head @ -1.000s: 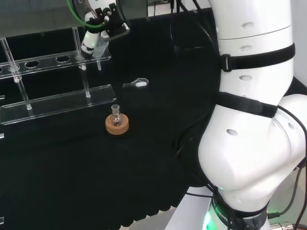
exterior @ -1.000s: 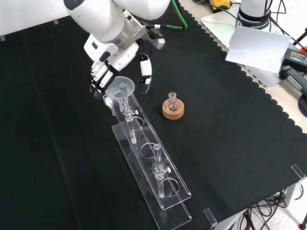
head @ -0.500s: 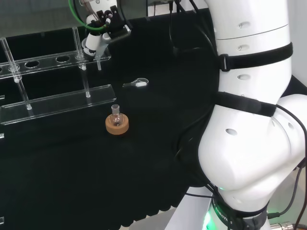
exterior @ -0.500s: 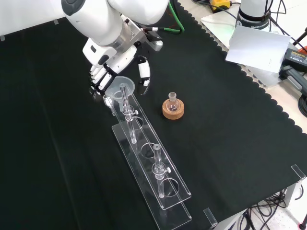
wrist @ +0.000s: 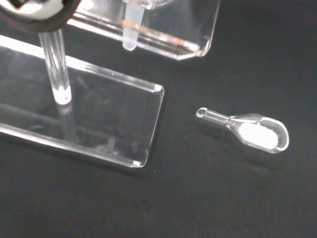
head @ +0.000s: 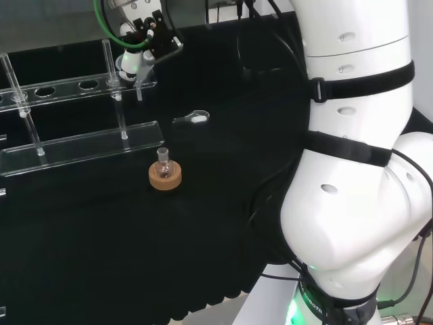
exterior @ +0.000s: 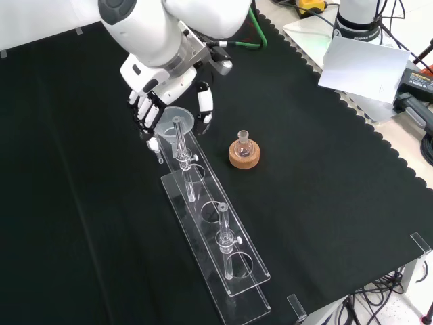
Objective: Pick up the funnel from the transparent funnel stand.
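The clear funnel [exterior: 174,116] sits in the end hole of the transparent funnel stand [exterior: 226,274], a long two-level acrylic rack. My hand [exterior: 166,81] reaches down over that end, fingers [exterior: 144,116] on one side of the funnel's rim and the thumb [exterior: 203,103] on the other, curled round it. In the head view the hand [head: 145,37] is at the stand's [head: 74,145] right end, and the funnel's stem [head: 138,91] pokes down through the upper shelf. In the wrist view the stem tip [wrist: 129,40] hangs under the shelf above the stand's base [wrist: 104,116].
A small round flask on a cork ring [exterior: 244,153] stands right of the stand in the front view, also in the head view [head: 164,173]. A clear spoon with white powder [head: 195,118] lies on the cloth near the stand's end [wrist: 257,131]. Upright posts [exterior: 222,223] rise from the stand.
The hand has moved a little to the right in the front view, with the funnel's rim moving along between fingers and thumb. The flask and spoon have stayed put.
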You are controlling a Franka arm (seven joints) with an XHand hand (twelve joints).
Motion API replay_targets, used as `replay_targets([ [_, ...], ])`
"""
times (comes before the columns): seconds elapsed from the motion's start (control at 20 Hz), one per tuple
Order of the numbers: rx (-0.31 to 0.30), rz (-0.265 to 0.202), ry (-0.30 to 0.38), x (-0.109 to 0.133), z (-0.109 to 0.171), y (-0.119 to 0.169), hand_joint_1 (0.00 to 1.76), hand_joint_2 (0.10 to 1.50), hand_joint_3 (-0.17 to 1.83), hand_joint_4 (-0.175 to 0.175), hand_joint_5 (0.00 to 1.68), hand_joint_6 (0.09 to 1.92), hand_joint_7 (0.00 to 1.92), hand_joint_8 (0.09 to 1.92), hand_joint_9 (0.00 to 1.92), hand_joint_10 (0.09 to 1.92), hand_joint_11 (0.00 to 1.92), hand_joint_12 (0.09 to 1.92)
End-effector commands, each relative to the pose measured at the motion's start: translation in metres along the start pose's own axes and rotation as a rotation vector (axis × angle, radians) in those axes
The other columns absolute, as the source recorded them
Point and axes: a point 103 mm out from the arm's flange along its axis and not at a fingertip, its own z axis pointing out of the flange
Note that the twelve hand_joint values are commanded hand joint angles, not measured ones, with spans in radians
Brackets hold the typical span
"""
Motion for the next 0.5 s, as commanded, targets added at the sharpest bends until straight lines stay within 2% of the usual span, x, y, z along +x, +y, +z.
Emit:
replay_targets([
  [0.05, -0.094, 0.038, -0.02, -0.002, -0.024, -0.013, 0.79, 0.69, 0.57, -0.017, 0.72, 0.21, 0.63, 0.67, 0.8, 0.53, 0.48, 1.36],
  [0.3, -0.136, 0.049, -0.035, -0.012, -0.06, -0.036, 0.8, 0.72, 0.6, -0.016, 0.71, 0.45, 0.68, 0.66, 0.87, 0.48, 0.51, 1.34],
  [0.5, -0.134, 0.068, -0.038, -0.02, -0.081, -0.059, 0.8, 0.72, 0.61, -0.014, 0.7, 0.52, 0.69, 0.66, 0.88, 0.48, 0.52, 1.33],
])
